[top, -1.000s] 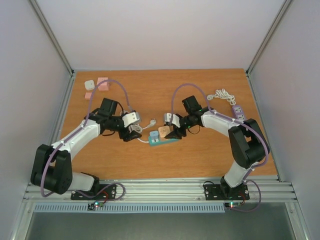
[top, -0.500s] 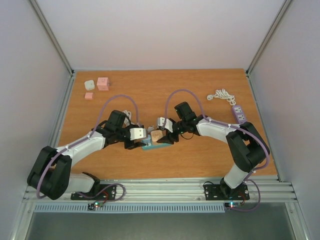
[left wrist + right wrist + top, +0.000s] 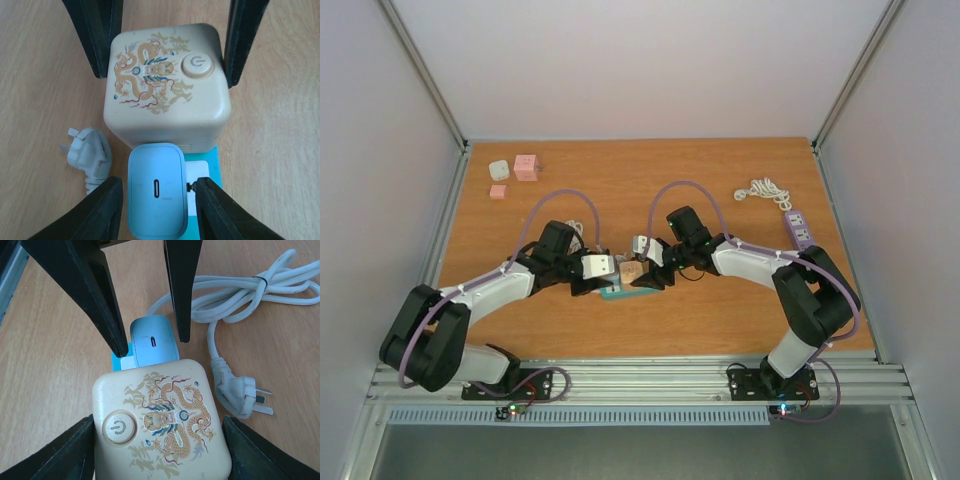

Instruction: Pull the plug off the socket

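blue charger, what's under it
A teal base peeks out beneath the blue charger, right beside the cream dragon cube. The charger covers its own pins and the socket holes, so how deep it sits cannot be seen.

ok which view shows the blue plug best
Left wrist: the blue plug sits large and close, port facing the camera. Right wrist shows it smaller, beyond the cream cube. Top external leaves it too small to make out.
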Motion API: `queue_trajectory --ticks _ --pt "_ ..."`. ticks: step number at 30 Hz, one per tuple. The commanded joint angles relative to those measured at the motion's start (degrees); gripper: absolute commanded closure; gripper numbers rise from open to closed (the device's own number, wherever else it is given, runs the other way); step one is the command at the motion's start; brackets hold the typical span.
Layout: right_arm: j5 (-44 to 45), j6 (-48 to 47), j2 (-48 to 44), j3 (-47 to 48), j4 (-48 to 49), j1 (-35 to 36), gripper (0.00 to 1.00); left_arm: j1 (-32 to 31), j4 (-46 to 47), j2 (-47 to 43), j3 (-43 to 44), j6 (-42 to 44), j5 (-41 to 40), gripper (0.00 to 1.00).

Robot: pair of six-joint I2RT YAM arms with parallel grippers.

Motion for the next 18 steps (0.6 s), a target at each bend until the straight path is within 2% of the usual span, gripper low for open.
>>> queue_trajectory --ticks 1,7,13,18 --pt "4.53 1.43 2.08 -2.59 -4.37 1.31 0.51 -0.13 3.09 1.82 -0.42 -1.63 -0.77 0.59" --pt "5.13 1.31 2.31 -2.88 -4.5 1.41 0.52 -0.13 2.79 0.26 0.1 -3.3 0.76 0.68" --pt "5.2 1.2 2.79 -2.41 -5.08 1.41 0.55 -0.04 2.05 -1.61 1.28 -5.98 5.72 0.76" --pt "6.49 0.46 3.35 -2.31 -5.49 1.41 0.56 0.67 2.19 -2.52 2.45 -8.24 8.92 0.79"
